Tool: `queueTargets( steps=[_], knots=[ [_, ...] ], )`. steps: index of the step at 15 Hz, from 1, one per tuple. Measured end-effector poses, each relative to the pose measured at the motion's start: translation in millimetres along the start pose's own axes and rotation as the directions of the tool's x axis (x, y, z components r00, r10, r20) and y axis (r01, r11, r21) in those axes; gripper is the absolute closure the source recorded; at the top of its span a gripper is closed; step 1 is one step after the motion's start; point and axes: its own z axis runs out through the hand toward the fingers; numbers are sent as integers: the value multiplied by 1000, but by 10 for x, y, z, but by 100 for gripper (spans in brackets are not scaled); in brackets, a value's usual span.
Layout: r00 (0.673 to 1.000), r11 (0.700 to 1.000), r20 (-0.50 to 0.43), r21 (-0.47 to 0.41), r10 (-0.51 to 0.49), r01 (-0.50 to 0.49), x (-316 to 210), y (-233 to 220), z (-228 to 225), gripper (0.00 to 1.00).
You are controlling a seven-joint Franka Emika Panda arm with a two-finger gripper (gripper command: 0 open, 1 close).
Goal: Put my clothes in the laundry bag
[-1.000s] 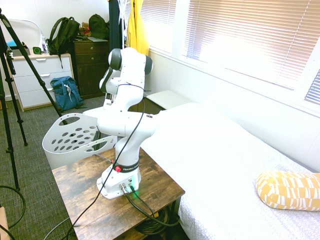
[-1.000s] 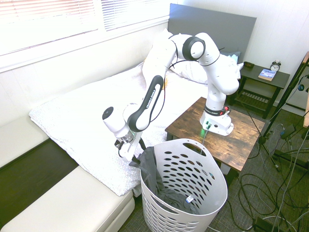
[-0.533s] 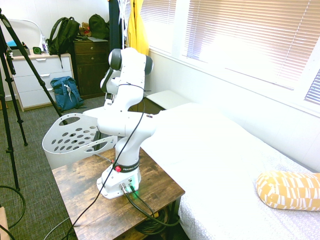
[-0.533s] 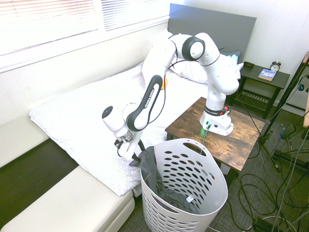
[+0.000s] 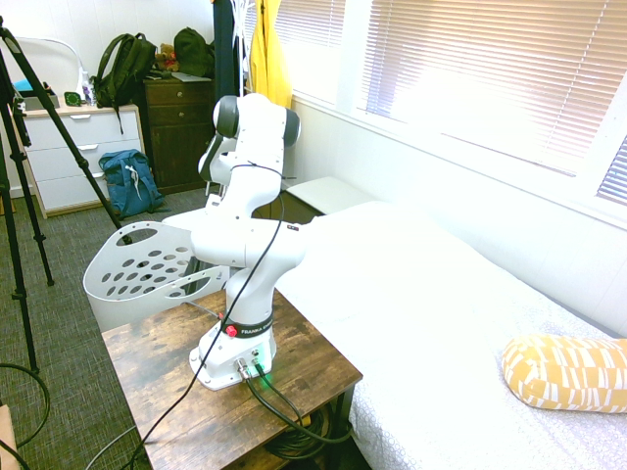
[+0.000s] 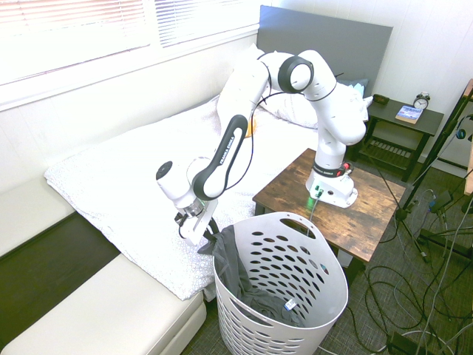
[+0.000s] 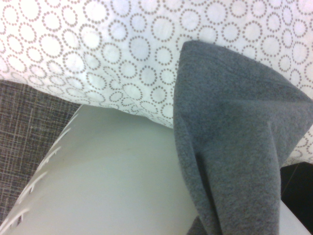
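Note:
The laundry bag is a white basket with oval holes, standing on the floor between the bed and the wooden table; its handle side also shows in the first exterior view. The clothes, a dark grey garment, lie inside it, with one corner draped over the rim on the bed side. My gripper is at that rim, shut on the draped corner. Close up in the wrist view, the grey fabric hangs over the white rim. In the first exterior view my own arm hides the gripper.
The bed with its white dotted cover lies right behind the gripper, a white bench cushion below it. The wooden table is beside the basket. A yellow jacket, blue backpack and dark green backpack are by the dressers.
The fingers have closed on the garment's corner at the basket rim, and the corner sits slightly higher. The arm has barely moved.

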Motion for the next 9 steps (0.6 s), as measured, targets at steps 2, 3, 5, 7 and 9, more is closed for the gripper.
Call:
queueTargets(
  steps=[2,3,5,7,9],
  knots=[
    [1000,1000,-3,9,6,-6,46,6,-34,100],
    [1000,1000,-7,20,10,-10,77,18,-89,100],
    [1000,998,-24,65,14,-13,125,121,-288,100],
    [996,992,-88,128,4,7,85,377,-595,100],
    [986,983,-165,180,-6,36,-245,688,-892,100]
  ],
)
